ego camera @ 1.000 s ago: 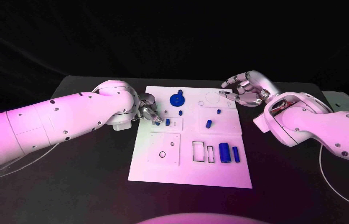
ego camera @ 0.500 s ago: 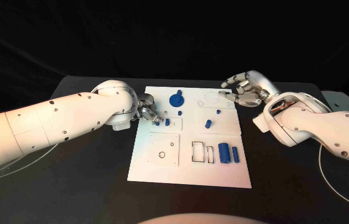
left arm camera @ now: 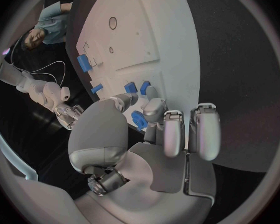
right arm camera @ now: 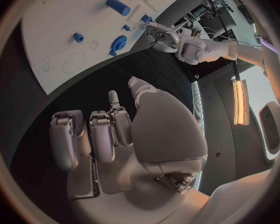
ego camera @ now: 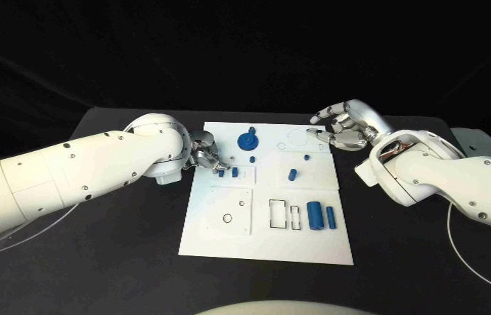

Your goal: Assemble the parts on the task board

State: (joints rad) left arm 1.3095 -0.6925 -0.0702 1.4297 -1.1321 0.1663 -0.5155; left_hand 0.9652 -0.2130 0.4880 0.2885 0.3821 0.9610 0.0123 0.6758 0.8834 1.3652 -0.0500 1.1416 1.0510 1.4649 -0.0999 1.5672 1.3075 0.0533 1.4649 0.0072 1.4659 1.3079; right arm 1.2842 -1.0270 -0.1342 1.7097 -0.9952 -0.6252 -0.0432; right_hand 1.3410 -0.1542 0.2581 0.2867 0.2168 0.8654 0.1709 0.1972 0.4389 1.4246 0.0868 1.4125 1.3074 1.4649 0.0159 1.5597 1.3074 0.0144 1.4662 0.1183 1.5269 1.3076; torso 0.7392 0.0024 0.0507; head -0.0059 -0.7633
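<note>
The white task board (ego camera: 268,187) lies mid-table with blue parts on it. My left hand (ego camera: 206,153) hovers at the board's left edge, its fingertips (left arm camera: 155,109) together over a small blue part (left arm camera: 139,120) but holding nothing. Two small blue parts (ego camera: 221,173) (ego camera: 236,172) stand just beside those fingers. A blue gear-like part (ego camera: 247,141) sits at the far middle, and two blue cylinders (ego camera: 316,216) lie near the front right. My right hand (ego camera: 344,126) hangs over the board's far right corner, loosely bent and empty.
More small blue parts (ego camera: 294,174) (ego camera: 306,157) stand at the board's centre right. Two empty rectangular slots (ego camera: 278,213) lie left of the cylinders, and round holes (ego camera: 227,218) mark the front left panel. Black table (ego camera: 113,258) surrounds the board.
</note>
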